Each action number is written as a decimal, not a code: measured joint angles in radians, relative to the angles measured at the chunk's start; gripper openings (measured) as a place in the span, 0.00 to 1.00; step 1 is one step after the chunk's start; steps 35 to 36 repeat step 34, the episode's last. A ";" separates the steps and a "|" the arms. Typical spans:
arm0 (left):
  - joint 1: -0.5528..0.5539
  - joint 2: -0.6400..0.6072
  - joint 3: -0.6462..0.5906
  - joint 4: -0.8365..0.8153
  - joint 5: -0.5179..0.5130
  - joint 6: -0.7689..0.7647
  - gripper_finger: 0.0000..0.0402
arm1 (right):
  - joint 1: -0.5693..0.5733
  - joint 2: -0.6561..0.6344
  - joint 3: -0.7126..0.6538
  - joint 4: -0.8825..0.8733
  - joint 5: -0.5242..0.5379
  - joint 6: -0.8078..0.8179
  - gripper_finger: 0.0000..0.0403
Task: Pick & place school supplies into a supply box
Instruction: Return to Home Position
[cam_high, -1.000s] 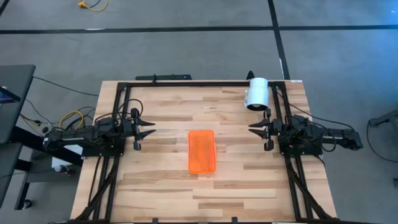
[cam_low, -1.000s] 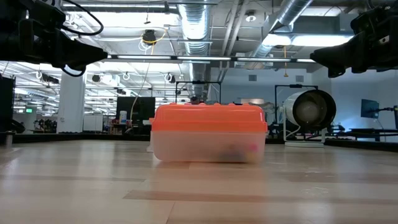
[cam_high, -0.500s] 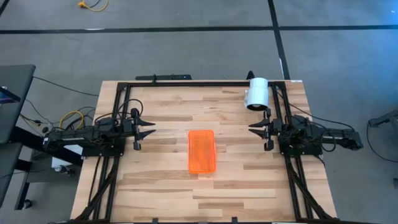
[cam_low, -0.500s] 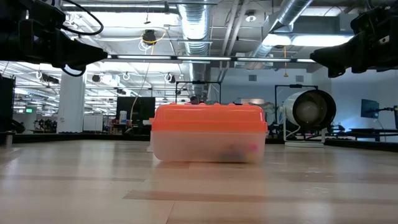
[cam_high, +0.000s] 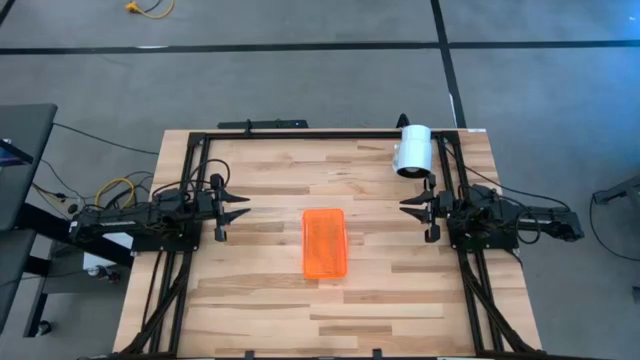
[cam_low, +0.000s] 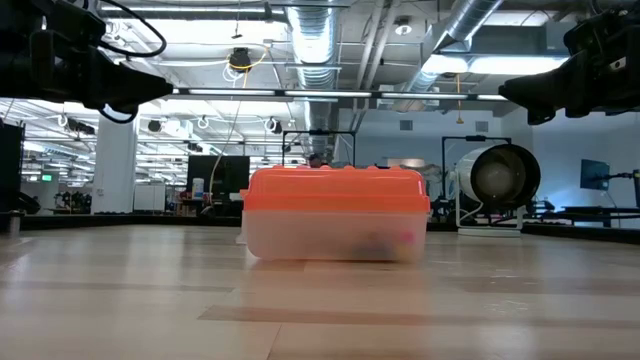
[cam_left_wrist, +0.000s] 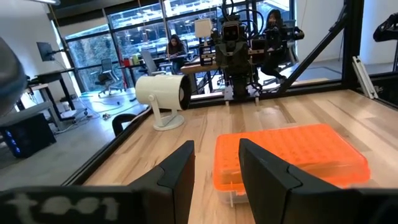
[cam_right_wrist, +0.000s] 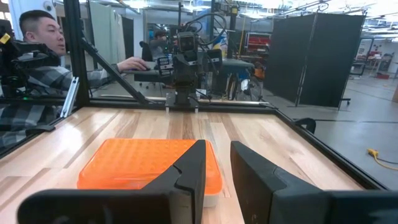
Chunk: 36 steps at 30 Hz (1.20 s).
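Note:
The supply box, a clear base under a ribbed orange lid, stands shut on the middle of the wooden table. Through its cloudy base only dim coloured shapes show; otherwise the school supplies are hidden. My left gripper hovers open at the table's left side, pointing level toward the box. My right gripper hovers at the right side, also level and facing the box, its fingers a little apart with nothing between them.
A white cylinder sits on a small stand at the far right of the table. Black frame rails run along the table's far, left and right edges. A person sits beyond the table's left side.

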 joint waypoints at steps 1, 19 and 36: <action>0.000 0.000 0.000 0.000 0.000 0.006 0.29 | 0.000 0.000 0.000 0.000 0.000 0.000 0.17; 0.000 0.000 0.000 0.000 0.000 0.005 0.29 | 0.000 0.000 0.000 0.000 0.000 0.000 0.17; 0.000 0.000 0.000 0.000 0.000 0.000 0.29 | 0.000 0.000 0.000 0.000 0.000 0.000 0.17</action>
